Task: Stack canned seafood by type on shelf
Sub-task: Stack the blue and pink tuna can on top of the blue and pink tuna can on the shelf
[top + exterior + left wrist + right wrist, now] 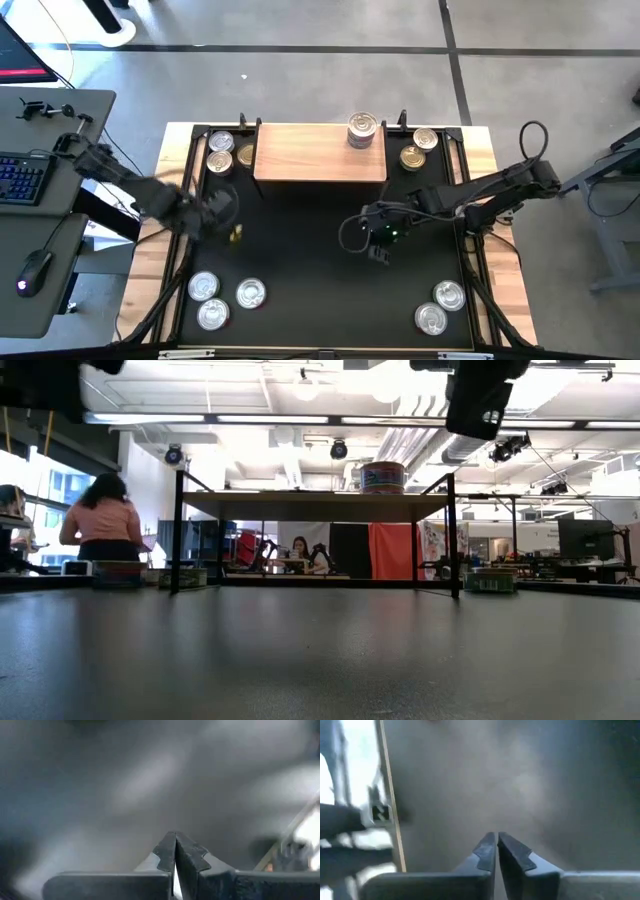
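No label on any tin reads clearly from here, only a red and bluish band on the can stack [363, 131] sitting on the shelf [320, 152], toward its right end. In the low view that stack [383, 477] looks to be two tins high on the light wooden board.

The right gripper [378, 250] hangs over the bare black mat [320, 270], in front of the shelf, fingers pressed together on nothing; its wrist view shows the two fingertips [487, 851] meeting. The stack lies well behind it, up on the shelf.

The left gripper [222, 205] is over the mat's left part, blurred, fingers together too, near the shelf's left end.

Counting tins on the mat: three left of the shelf [221, 152], two silver-lidded and one gold partly hidden; two right of the shelf [418, 148], one silver-lidded and one gold; three silver lids at the front left [222, 298]; two silver lids at the front right [440, 307]. All of it sits on a light wooden bench [500, 290].
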`<state>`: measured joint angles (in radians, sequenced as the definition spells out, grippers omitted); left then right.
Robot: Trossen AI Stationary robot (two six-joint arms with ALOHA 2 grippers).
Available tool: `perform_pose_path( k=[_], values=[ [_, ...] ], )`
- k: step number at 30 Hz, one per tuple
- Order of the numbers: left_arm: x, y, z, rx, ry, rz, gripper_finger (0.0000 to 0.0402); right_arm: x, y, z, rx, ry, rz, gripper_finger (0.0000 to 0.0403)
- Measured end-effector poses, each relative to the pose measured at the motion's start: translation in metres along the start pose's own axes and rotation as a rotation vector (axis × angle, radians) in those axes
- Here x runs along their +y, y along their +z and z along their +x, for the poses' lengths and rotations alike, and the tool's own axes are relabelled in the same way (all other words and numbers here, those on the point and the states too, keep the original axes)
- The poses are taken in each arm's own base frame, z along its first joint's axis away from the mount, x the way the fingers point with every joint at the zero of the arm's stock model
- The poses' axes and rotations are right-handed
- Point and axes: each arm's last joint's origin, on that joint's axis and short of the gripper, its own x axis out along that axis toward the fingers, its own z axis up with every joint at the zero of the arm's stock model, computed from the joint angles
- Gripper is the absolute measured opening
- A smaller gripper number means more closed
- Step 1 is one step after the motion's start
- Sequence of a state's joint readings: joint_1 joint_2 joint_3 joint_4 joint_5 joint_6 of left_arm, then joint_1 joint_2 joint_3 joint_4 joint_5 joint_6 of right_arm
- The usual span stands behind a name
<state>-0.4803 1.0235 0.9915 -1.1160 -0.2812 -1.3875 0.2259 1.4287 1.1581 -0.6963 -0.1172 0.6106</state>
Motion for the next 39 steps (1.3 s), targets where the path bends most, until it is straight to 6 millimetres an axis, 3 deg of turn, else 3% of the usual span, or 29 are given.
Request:
perform_pose_path(
  k=[5,14,19,26,28,34,39],
  values=[
    [0.032,0.037,-0.013,-0.16,0.183,-0.062,0.0,0.003,-0.009,-0.014,-0.108,-0.033,0.067,0.0004],
    [0.072,0.094,0.001,-0.209,0.535,-0.07,0.0,0.009,-0.012,-0.02,-0.173,-0.056,0.166,0.0001],
    [0.105,0.122,0.01,-0.014,0.631,0.03,0.0,0.009,-0.011,-0.02,-0.18,-0.052,0.166,0.0],
    [0.139,0.146,0.023,0.325,0.584,0.586,0.0,0.011,-0.008,-0.02,-0.219,-0.041,0.126,0.0],
    [0.147,0.148,0.032,0.41,0.57,0.665,0.0,0.011,-0.007,-0.02,-0.238,-0.051,0.138,0.0],
    [0.172,0.154,0.066,0.577,0.652,0.642,0.0,0.011,-0.006,-0.021,-0.261,-0.056,0.178,0.0],
    [0.184,0.16,0.085,0.535,0.657,0.621,0.0,0.013,-0.004,-0.021,-0.285,-0.031,0.197,0.0]
  ],
)
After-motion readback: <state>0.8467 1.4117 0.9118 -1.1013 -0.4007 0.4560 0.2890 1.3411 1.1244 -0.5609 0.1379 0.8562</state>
